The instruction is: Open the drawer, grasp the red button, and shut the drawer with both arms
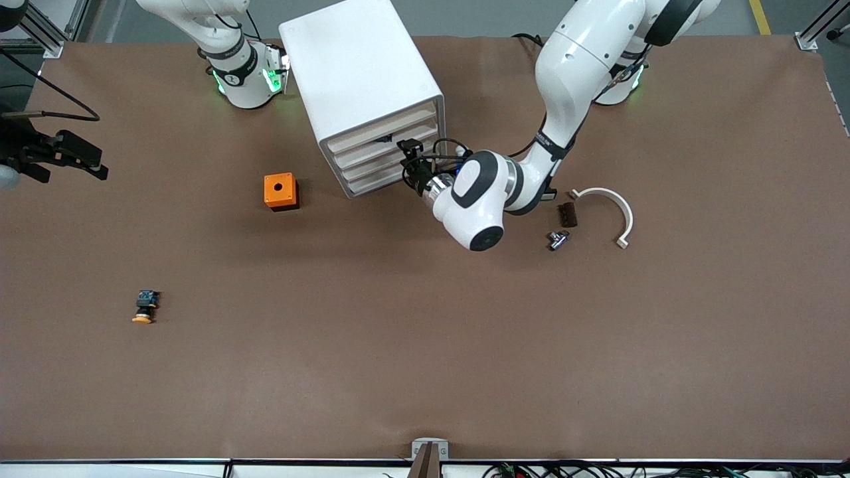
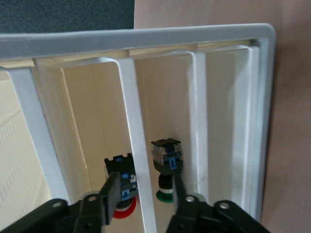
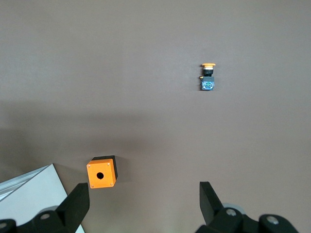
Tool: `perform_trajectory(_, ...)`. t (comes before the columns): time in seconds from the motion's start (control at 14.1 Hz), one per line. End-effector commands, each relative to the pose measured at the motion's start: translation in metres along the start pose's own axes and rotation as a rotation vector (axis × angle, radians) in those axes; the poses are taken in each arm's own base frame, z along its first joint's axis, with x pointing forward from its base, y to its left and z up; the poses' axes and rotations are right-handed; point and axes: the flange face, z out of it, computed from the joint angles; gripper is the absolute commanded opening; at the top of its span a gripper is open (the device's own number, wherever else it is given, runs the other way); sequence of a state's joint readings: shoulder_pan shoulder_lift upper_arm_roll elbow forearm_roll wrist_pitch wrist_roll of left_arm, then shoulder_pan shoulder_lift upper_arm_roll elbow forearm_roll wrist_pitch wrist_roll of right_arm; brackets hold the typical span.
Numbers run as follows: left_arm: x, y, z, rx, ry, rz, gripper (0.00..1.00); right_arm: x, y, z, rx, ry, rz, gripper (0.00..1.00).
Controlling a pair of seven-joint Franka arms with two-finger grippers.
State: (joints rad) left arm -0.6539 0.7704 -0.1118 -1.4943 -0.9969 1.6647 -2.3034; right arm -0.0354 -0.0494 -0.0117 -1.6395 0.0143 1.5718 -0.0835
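1. While poised at the cabinet (image 1: 362,73) front, left gripper (image 2: 144,193) jaws spread, straddling a cream slat of the drawer (image 1: 381,147), gripping nothing.
2. Red-capped button (image 2: 121,187) inside, beside green-capped one (image 2: 166,162).
3. Right gripper (image 3: 144,201) waiting high over table (image 1: 425,345), jaws wide, empty.

A brown tabletop (image 1: 425,372) fills nearly the whole front view, matte and evenly lit, with soft shadows under whatever stands on it. Along its far edge runs grey floor (image 1: 478,16) with a yellow stripe (image 1: 760,16), and aluminium frame posts (image 1: 820,30) stand at the corners. Cables (image 1: 544,470) trail along the near edge.
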Motion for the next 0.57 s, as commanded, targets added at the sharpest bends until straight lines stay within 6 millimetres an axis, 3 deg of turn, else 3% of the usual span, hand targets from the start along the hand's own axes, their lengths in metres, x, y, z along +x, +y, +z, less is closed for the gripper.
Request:
perform_trajectory(0.0, -0.006, -0.005, 0.008, 0.014, 0.002, -0.015, 0.39, -0.005, -0.001, -0.004, 0.004, 0.000, 0.015, 1.00)
perform_trajectory(0.28, -0.005, 0.000, 0.020, 0.018, 0.018, -0.019, 0.33, -0.005, 0.005, -0.006, 0.005, -0.004, 0.031, 1.00)
perform_trajectory(0.42, -0.006, 0.000, 0.017, 0.017, 0.014, -0.021, 0.00, -0.003, 0.009, -0.004, 0.006, -0.019, 0.035, 1.00)
perform_trajectory(0.49, -0.005, 0.001, 0.014, 0.016, 0.012, -0.023, 0.00, 0.000, 0.010, -0.004, 0.006, -0.019, 0.033, 1.00)
